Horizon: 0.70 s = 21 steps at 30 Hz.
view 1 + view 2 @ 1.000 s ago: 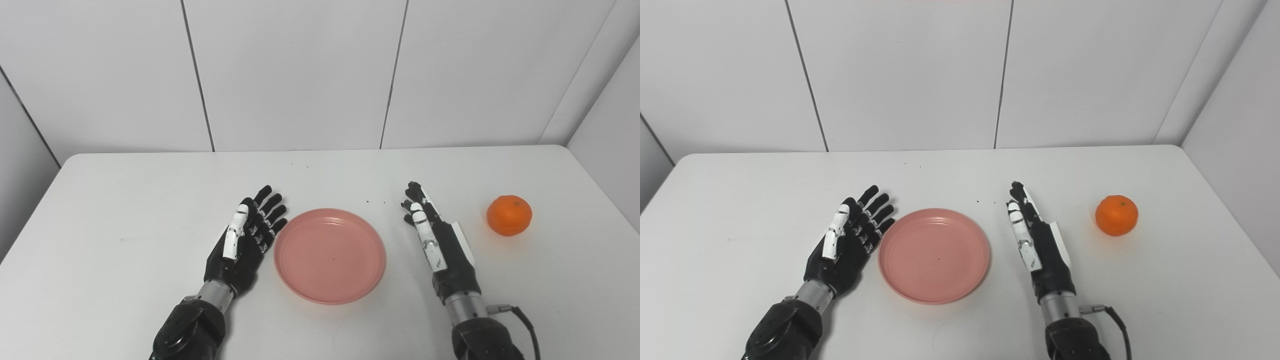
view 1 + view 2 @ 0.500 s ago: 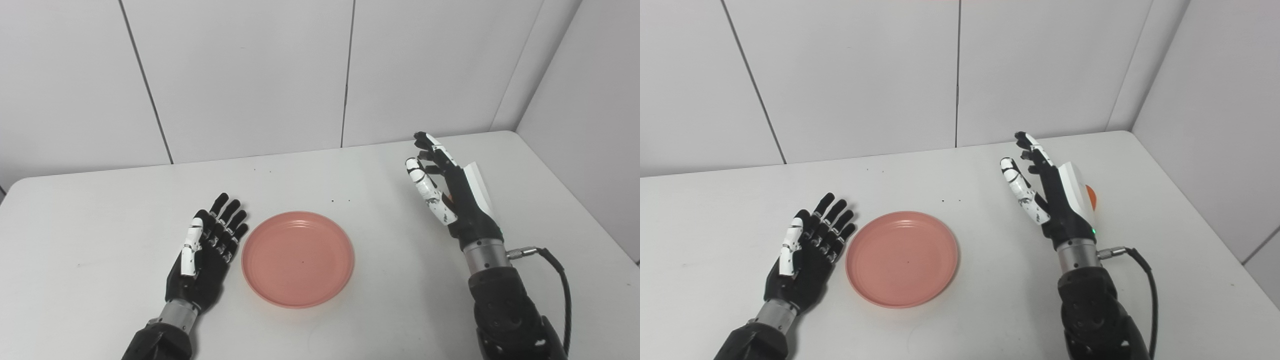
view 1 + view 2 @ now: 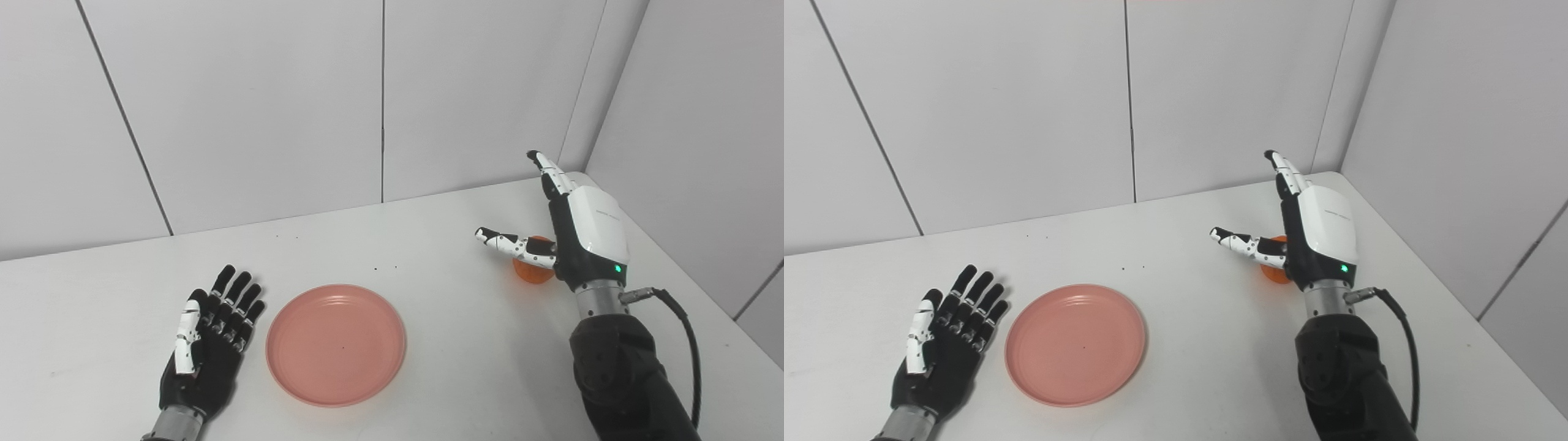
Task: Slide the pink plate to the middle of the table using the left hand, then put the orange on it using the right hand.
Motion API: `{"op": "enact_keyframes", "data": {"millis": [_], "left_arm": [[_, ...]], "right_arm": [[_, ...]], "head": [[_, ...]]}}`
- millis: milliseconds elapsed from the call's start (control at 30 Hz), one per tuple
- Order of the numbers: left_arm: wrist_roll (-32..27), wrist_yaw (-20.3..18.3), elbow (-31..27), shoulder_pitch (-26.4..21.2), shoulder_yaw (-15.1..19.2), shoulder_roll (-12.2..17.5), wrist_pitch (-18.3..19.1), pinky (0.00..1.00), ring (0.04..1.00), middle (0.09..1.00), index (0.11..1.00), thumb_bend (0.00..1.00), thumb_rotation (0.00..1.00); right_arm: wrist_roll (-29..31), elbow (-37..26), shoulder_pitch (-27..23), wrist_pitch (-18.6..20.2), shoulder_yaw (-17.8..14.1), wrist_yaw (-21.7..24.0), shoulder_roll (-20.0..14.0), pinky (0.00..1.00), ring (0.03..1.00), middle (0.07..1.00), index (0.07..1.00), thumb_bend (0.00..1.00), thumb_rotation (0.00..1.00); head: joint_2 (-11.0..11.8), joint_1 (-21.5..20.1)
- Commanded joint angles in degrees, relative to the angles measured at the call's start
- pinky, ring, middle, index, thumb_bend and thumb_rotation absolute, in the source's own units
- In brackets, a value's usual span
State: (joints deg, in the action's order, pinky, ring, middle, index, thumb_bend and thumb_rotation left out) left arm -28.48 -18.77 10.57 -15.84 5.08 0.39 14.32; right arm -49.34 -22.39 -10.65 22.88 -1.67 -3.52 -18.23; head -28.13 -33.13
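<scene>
The pink plate [image 3: 335, 343] lies flat on the white table, left of centre in view. My left hand [image 3: 208, 346] rests open, palm up, just left of the plate and apart from its rim. My right hand [image 3: 576, 236] is raised above the orange [image 3: 531, 272], open, with the thumb stretched out to the left and the fingers pointing up and away. The orange is partly hidden behind that hand's thumb; parts of it show above and below the thumb. It also shows in the right eye view [image 3: 1272, 274]. The hand holds nothing.
The table [image 3: 429, 245] ends at white wall panels behind and a side wall on the right. The orange sits near the table's back right corner. A black cable [image 3: 683, 343] hangs from my right wrist.
The camera has swung right and the whole picture has shifted. My right hand has risen and turned palm down over the orange, thumb spread out. My left hand and the plate have stayed put.
</scene>
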Motion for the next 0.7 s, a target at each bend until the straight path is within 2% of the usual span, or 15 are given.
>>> {"op": "enact_keyframes", "data": {"millis": [0,233,433,667], "left_arm": [[1.5,1.6,3.1,1.9,0.4,1.2,2.1,1.0,0.982,0.977,0.965,0.31,1.0],[0.9,1.8,3.0,1.9,0.5,1.3,2.5,1.0,0.989,0.985,0.979,0.3,1.0],[0.9,1.6,2.7,1.9,0.3,1.6,2.5,1.0,0.99,0.985,0.981,0.3,1.0],[0.5,1.6,2.8,1.8,0.4,1.8,2.9,1.0,0.989,0.986,0.983,0.3,1.0]], "right_arm": [[-2.3,-0.2,-2.2,-1.2,-0.6,-1.8,-1.3,0.7,0.828,0.893,0.911,0.95,0.59],[-4.1,1.1,-2.4,3.1,-2.1,4.8,-2.6,0.76,0.888,0.932,0.959,0.98,0.6],[-3.8,4.0,-2.6,3.6,-2.8,5.9,-3.1,0.75,0.874,0.914,0.939,1.0,0.55],[-4.5,7.3,-3.6,4.0,-4.6,9.3,-2.1,0.76,0.883,0.924,0.95,1.0,0.56]], "head": [[-0.1,0.0],[-0.1,-0.2],[-0.7,-0.3],[-1.0,-0.5]]}}
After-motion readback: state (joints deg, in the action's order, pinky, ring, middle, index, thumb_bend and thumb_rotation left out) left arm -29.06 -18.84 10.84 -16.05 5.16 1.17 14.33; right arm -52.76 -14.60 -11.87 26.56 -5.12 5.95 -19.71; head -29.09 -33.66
